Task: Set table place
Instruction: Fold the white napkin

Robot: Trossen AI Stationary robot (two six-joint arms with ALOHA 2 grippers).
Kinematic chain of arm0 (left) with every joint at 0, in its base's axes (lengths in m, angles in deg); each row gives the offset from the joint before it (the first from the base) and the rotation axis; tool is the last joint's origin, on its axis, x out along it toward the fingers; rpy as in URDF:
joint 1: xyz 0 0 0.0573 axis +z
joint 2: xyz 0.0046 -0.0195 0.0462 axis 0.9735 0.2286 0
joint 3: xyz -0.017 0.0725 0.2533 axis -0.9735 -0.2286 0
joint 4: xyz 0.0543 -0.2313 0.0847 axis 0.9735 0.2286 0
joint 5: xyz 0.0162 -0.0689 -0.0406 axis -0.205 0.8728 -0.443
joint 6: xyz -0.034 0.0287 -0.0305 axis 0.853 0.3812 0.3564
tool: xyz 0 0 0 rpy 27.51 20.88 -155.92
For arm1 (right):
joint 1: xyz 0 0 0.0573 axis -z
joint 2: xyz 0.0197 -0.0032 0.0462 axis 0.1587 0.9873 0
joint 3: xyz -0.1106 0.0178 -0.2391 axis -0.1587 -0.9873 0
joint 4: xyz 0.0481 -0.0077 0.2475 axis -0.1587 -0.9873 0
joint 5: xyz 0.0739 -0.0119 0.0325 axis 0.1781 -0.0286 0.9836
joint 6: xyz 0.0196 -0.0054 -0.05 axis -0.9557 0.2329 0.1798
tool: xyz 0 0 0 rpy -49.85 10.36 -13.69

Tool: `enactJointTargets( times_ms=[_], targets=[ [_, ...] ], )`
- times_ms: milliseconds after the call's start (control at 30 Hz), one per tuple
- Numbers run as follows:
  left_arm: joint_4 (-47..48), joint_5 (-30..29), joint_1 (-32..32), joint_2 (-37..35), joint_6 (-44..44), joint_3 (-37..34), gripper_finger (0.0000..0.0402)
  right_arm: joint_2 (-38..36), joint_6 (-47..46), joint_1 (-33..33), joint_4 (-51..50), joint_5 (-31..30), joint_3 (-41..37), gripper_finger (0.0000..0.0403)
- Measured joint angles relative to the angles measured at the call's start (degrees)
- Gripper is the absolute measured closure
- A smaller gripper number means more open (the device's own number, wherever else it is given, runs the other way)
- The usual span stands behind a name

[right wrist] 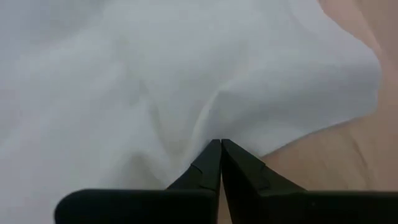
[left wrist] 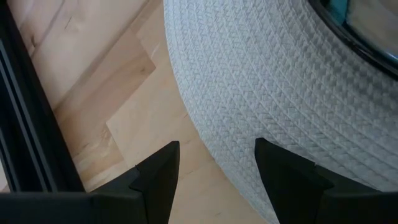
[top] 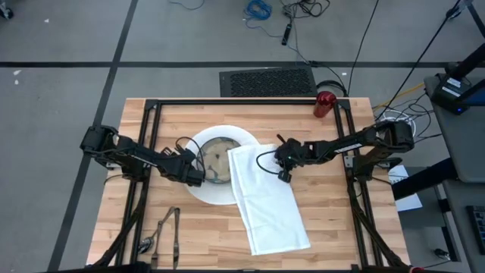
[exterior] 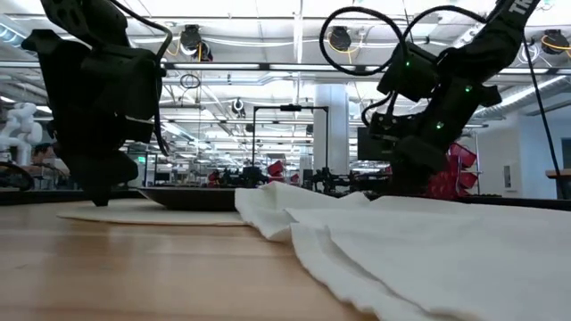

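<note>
The right gripper (top: 282, 171), pinched shut on the white cloth napkin (top: 267, 205) overlapping the round white woven placemat (top: 198, 189), likely to reposition it, while the left gripper (top: 198, 179) waits open beside the patterned bowl (top: 217, 158) on the pale wooden worktop (top: 333, 227).

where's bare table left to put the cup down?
Free wood: the far strip of the table beyond the plate, left of the red cup; and the near-right corner beside the napkin. Crowded: the centre, with both pincers at plate and napkin, and near-left, where cutlery lies.
</note>
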Motion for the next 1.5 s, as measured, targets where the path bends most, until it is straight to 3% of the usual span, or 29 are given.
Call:
enactJointTargets(
  times_ms=[267, 533, 833, 1133, 1233, 1500],
  targets=[
    [0.6, -0.1, 0.0, 0.0, 0.1, 0.1, 0.0201, -1.3, -3.6, -1.0, -17.8, -11.2, 0.5, 0.0403],
    [1.1, 0.0, 0.0, 0.0, 0.5, 0.1, 0.0201, -10.7, -5.8, -0.7, -37.5, -18.9, -1.0, 0.0403],
    [2.8, 1.7, 0.1, -0.5, -0.7, 1.7, 0.0201, -18.9, -7.2, -1.3, -27.8, -18.1, -0.5, 0.0403],
    [3.8, 2.3, -0.8, -7.4, -7.8, 7.8, 0.0201, -16.4, -2.2, -4.3, -2.7, -2.9, -0.4, 0.0396],
    [3.1, 1.3, -1.9, -10.6, -8.6, 9.1, 0.0201, -13.4, -2.8, -6.2, -0.3, 1.0, -0.4, 0.0368],
    [-13.8, -3.1, -6.5, -14.0, -12.8, 8.9, 0.0201, -4.4, -2.8, -11.7, 8.4, 0.4, -0.4, 0.0254]
  ],
)
